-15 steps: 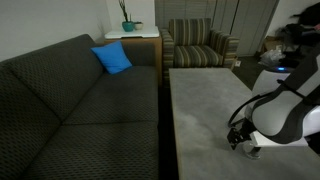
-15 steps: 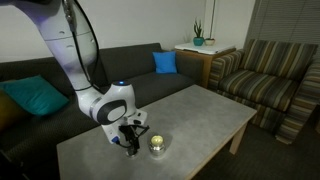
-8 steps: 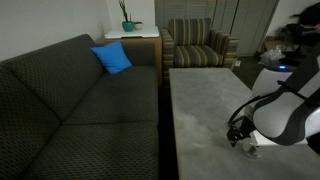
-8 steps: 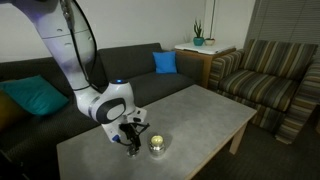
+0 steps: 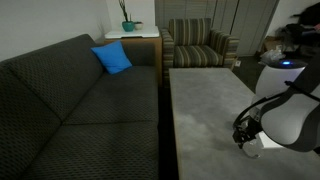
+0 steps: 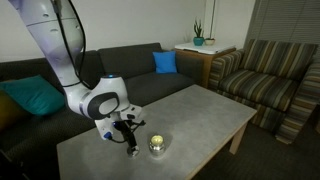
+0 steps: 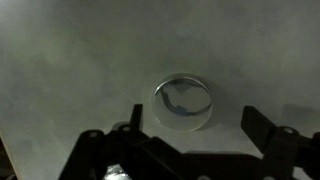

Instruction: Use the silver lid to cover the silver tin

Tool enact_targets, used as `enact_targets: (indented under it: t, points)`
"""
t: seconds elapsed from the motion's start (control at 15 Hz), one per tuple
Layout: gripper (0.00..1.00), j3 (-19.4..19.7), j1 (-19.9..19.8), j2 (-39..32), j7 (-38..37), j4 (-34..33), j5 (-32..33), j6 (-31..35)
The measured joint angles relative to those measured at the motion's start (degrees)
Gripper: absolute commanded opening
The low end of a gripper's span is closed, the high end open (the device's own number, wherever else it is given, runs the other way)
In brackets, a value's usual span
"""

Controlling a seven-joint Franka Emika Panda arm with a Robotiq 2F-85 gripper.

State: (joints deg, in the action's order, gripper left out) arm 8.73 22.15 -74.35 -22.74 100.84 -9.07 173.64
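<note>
The silver lid point(image 7: 183, 103) lies flat on the grey table, a thin round disc that mirrors its surroundings. My gripper point(image 7: 198, 122) hangs just above it, open, with the dark fingers point(image 7: 262, 126) standing apart to either side of the disc and a little nearer the camera. Nothing is held. The silver tin point(image 6: 158, 145) stands upright on the table, shiny with a yellowish glint, just beside the gripper point(image 6: 131, 147). The lid itself shows just beneath the gripper in the second exterior view. The gripper point(image 5: 247, 138) also shows near the table's near end.
The long grey table point(image 6: 200, 112) stands in front of a dark sofa point(image 5: 70, 100) with a blue cushion point(image 5: 112, 58). A striped armchair point(image 6: 270, 75) stands past the table's far end. A side table with a potted plant point(image 6: 198, 38) stands beside it.
The arm has shifted a little along the table and risen over the lid. The jaws stay open. The tin has not moved.
</note>
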Motion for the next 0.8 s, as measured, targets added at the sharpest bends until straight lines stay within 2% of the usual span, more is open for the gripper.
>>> enact_targets:
  t: [0.2, 0.6, 0.8]
  points:
    - [1.00, -0.78, -1.83, -0.21, 1.65, 0.60, 0.03, 2.07]
    - [1.00, -6.07, -12.53, -2.62, 9.32, -2.70, 0.95, 5.77]
    - [1.00, -8.49, -15.97, -4.40, 12.44, -5.91, 2.08, 5.40]
